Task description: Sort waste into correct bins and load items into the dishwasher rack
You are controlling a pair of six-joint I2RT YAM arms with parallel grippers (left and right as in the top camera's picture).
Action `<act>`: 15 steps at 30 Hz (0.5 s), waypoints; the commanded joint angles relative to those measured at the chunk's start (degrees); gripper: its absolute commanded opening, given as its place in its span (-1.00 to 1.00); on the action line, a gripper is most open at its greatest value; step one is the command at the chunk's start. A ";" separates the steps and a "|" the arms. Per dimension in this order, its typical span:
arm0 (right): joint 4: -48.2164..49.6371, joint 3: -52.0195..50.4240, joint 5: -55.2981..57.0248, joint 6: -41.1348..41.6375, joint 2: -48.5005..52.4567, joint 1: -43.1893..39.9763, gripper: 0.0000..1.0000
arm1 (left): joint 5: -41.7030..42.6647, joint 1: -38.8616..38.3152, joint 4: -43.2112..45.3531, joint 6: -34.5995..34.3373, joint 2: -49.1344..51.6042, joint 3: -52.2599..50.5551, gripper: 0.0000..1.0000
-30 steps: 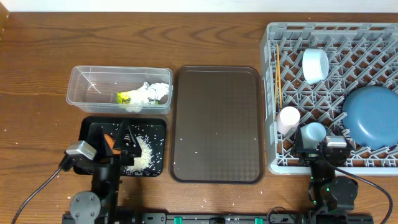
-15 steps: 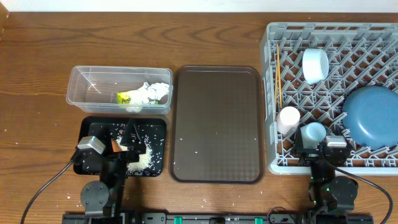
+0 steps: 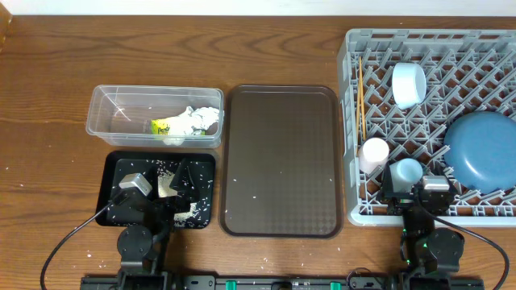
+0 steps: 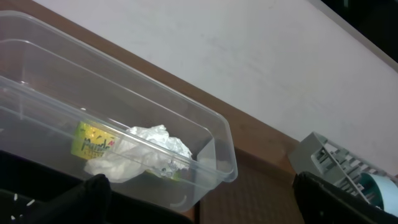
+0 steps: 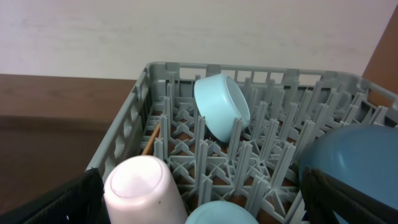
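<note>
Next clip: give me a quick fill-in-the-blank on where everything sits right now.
1. The crumpled tissue and snack wrapper lie in the ____ tub.
2. The rice crumbs lie in the ____ tray.
3. The plate in the rack is dark ____.
4. Two wooden ____ lie in the rack near the pink cup.
Missing words: clear; black; blue; chopsticks.

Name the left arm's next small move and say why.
Probably park the open left gripper, already high above the shallow black rectangular tray. It holds nothing, the white rice-like crumbs lie in that tray, the crumpled white tissue sits in the clear rectangular plastic tub, and the dark blue round plate sits in the large grey plastic rack.
</note>
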 commanded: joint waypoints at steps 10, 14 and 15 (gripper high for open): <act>-0.24 -0.07 0.02 -0.70 -0.37 0.42 0.98 | -0.31 -1.44 -3.39 22.64 -0.48 -0.37 0.92; -0.24 -0.09 0.02 -0.70 -0.37 0.42 0.98 | -0.31 -1.95 -3.39 25.62 -0.48 -0.37 0.92; -0.24 -0.09 0.02 -0.70 -0.37 0.44 0.99 | -0.28 -1.95 -3.39 25.59 -0.48 -0.37 0.92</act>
